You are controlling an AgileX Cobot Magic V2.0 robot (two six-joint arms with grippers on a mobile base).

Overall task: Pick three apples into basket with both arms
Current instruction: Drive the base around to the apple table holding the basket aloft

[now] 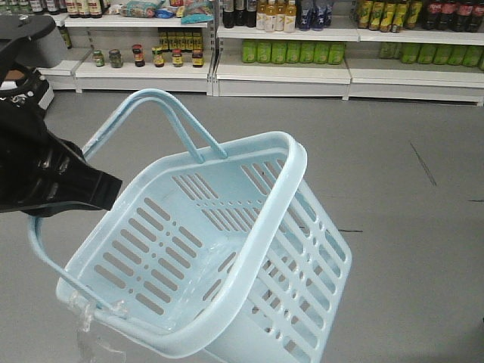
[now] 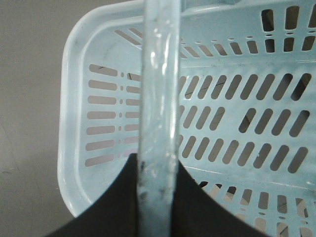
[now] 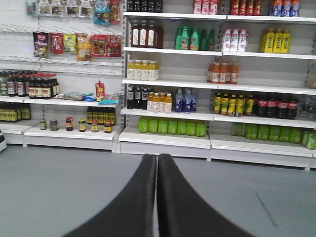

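Hanging tilted above the floor, the basket is seen with its mouth turned toward the front camera and its interior empty. No apples are seen in any view, so their bearing from either tool cannot be given. A hoop handle is clamped by the left tool; in the left wrist view it runs straight up between the black fingers, with the basket body below. The right tool is pressed together on nothing and aimed level at the store shelves. Judgement: zero of three loaded. Picking is expected from the free right arm, with the basket mouth to be presented beneath it.
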